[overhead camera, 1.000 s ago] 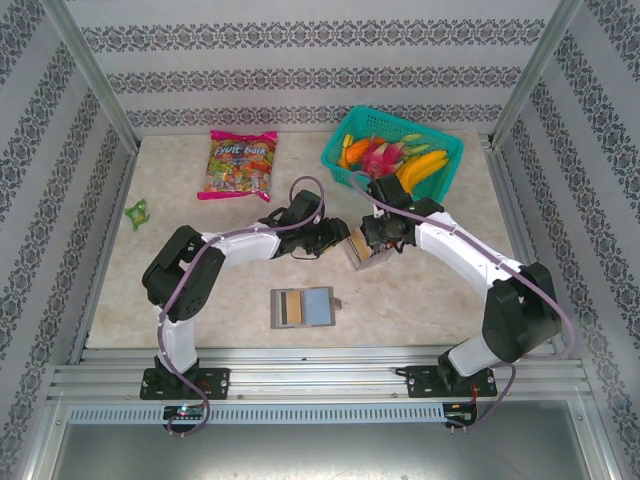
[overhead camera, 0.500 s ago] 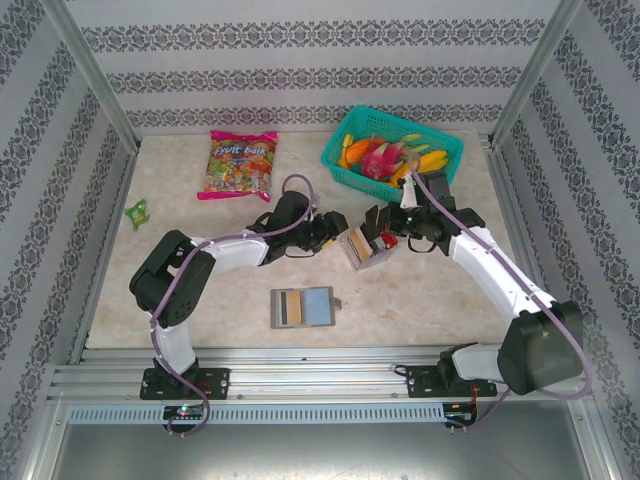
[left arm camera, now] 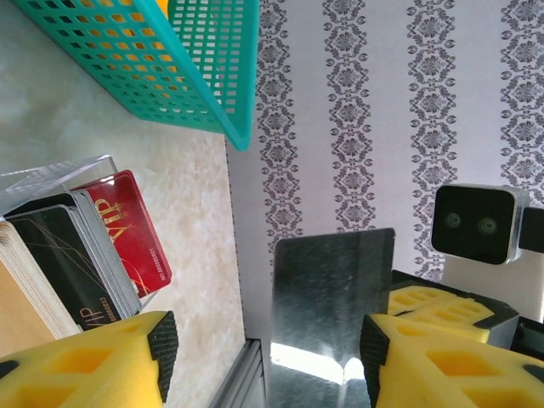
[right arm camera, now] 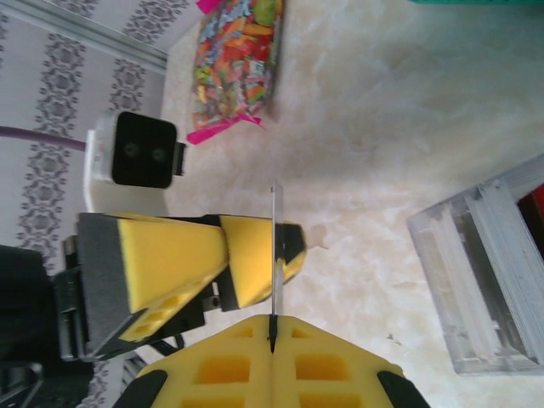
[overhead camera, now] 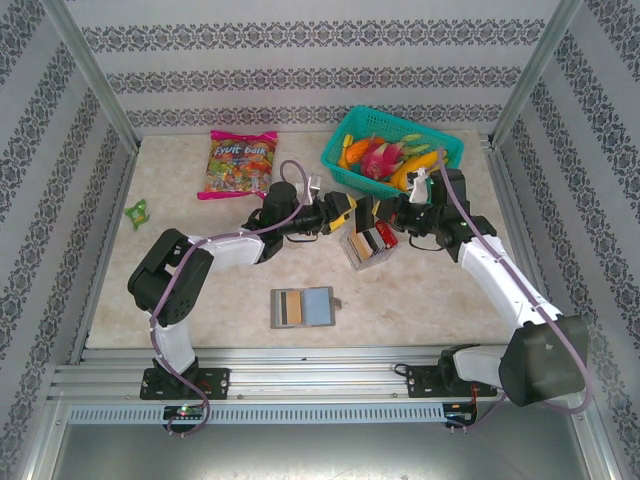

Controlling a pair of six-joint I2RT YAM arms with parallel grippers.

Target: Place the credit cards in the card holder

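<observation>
Your right gripper (right arm camera: 274,321) has come up off the credit cards (overhead camera: 368,245) with one black card (left arm camera: 331,297) clamped edge-on between its pads. A second ago it was down at the stack. Your left gripper (left arm camera: 265,333) has moved up as well. Its jaws stand open with that card just ahead of them, not gripped. I judge this a handover: one card is extracted, and insertion has not begun.

The remaining cards, black and red foremost, stand on edge in a clear case (right arm camera: 476,255) on the table, just below both sets of jaws. The card holder (overhead camera: 302,307) lies open and flat, unmoved, well apart from both jaws on the arm-base side. Its tan and pale-blue panels face up, and no card is visible in it. Beyond the right jaws, the teal basket (overhead camera: 338,135) holds fruit.
</observation>
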